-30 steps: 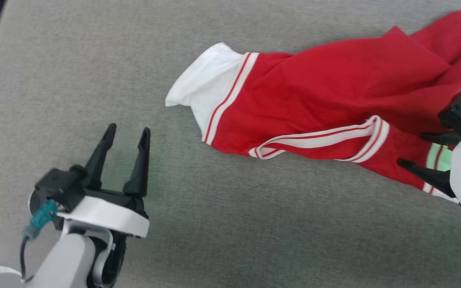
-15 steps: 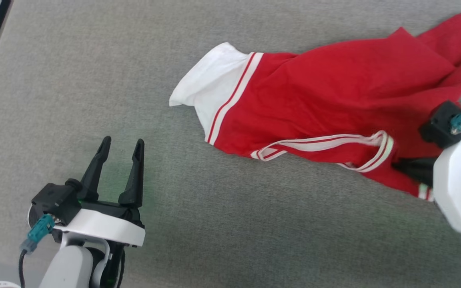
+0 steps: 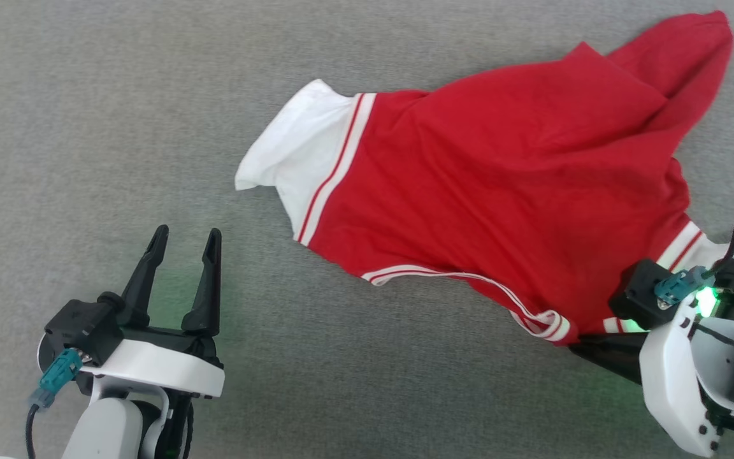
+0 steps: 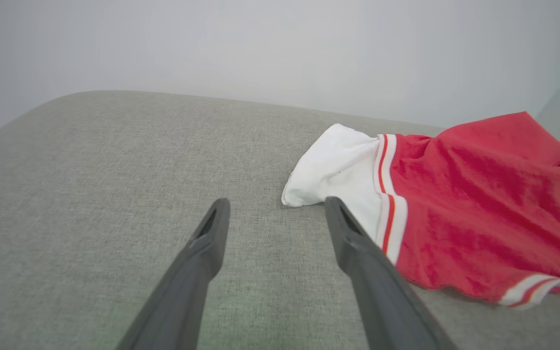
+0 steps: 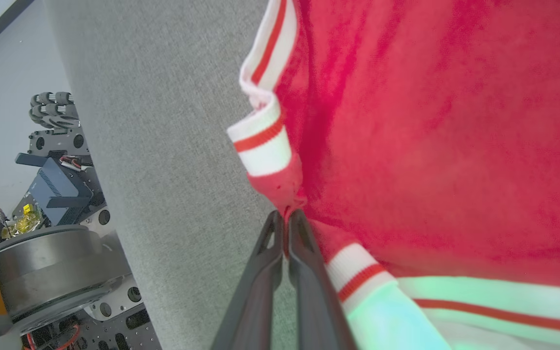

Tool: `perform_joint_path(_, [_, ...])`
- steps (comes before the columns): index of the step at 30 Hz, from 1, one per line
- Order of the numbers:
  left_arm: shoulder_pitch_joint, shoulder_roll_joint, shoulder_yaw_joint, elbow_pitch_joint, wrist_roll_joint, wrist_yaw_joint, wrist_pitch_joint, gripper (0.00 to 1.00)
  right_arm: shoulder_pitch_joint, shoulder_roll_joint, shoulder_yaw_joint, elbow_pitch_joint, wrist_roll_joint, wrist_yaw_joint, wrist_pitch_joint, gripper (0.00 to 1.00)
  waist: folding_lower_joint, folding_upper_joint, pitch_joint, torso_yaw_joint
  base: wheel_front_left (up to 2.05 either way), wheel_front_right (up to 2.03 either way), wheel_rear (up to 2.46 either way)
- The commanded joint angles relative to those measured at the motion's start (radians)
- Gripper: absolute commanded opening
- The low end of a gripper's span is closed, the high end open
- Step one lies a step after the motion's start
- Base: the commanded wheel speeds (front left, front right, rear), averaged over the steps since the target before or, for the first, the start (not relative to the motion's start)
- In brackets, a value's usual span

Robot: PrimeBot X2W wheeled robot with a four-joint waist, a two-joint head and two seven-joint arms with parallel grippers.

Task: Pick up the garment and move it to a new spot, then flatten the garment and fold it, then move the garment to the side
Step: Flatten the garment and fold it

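Right gripper (image 5: 287,218) is pinching the garment (image 3: 501,178) hem, head view's lower right; left gripper (image 3: 187,234) spread wide over the grey surface (image 3: 86,127), lower left.

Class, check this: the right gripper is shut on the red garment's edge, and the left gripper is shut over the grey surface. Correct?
No: the left gripper is open over the grey surface, per the left wrist view; the rest holds.

No text, label, brand, number or sign can be read. A small yellow tag (image 5: 26,209) on the robot's base (image 5: 42,253), well to the left of the garment (image 5: 430,121), is too small to make out.
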Motion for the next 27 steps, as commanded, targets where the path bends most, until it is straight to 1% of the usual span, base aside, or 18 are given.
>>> perform_joint_path(1, [0.014,-0.001,0.007,-0.001,0.003,-0.006,-0.002,1.0,0.012,0.016,-0.003,0.001,-0.017,0.0,-0.028,0.67,0.0,0.0,0.002,-0.016,0.0,0.0,0.0])
perform_joint_path(2, [0.015,0.0,0.009,0.001,0.005,-0.006,-0.002,1.0,0.017,0.022,-0.008,0.005,-0.021,0.0,-0.046,1.0,0.0,0.0,0.002,-0.023,0.0,0.0,0.0])
perform_joint_path(4, [0.015,0.0,0.011,0.002,0.007,-0.005,-0.002,1.0,0.03,0.03,-0.029,0.019,-0.013,0.0,-0.092,1.0,0.0,0.0,0.002,-0.036,0.0,0.0,0.0])
perform_joint_path(7, [0.015,0.004,0.018,0.0,0.009,-0.006,-0.002,1.0,0.053,0.018,-0.087,0.027,-0.008,0.0,-0.164,1.0,0.0,0.0,-0.001,-0.057,0.0,0.0,0.0])
perform_joint_path(10, [0.02,0.005,0.025,-0.005,0.008,-0.007,-0.002,1.0,0.099,-0.017,-0.173,0.022,0.015,0.0,-0.234,1.0,0.0,0.0,-0.003,-0.079,0.0,0.0,0.0])
perform_joint_path(13, [0.024,0.008,0.029,-0.013,0.008,-0.007,-0.002,1.0,0.148,-0.074,-0.273,0.02,0.055,0.0,-0.276,1.0,0.0,0.0,-0.004,-0.097,0.0,0.0,0.0])
perform_joint_path(16, [0.019,0.014,0.022,-0.022,0.006,-0.007,-0.002,1.0,0.191,-0.137,-0.357,0.038,0.094,0.0,-0.281,1.0,0.0,0.0,0.003,-0.106,0.0,0.0,0.0])
perform_joint_path(18, [0.006,0.017,0.015,-0.029,0.005,-0.007,-0.002,1.0,0.211,-0.167,-0.398,0.058,0.12,0.0,-0.273,1.0,0.0,0.0,0.011,-0.106,0.0,0.0,0.0])
perform_joint_path(21, [-0.006,0.019,0.006,-0.032,0.007,-0.007,-0.002,1.0,0.228,-0.186,-0.428,0.083,0.139,0.0,-0.265,1.0,0.0,0.0,0.018,-0.101,0.0,0.0,0.0])
perform_joint_path(24, [-0.021,0.018,-0.01,-0.034,0.007,-0.007,-0.002,1.0,0.251,-0.199,-0.442,0.126,0.142,0.0,-0.228,1.0,0.0,0.0,0.03,-0.086,0.0,0.0,0.0])
perform_joint_path(27, [-0.028,0.015,-0.013,-0.033,0.004,-0.007,-0.002,1.0,0.277,-0.193,-0.454,0.163,0.156,0.0,-0.193,1.0,0.0,0.0,0.039,-0.067,0.0,0.0,0.0])
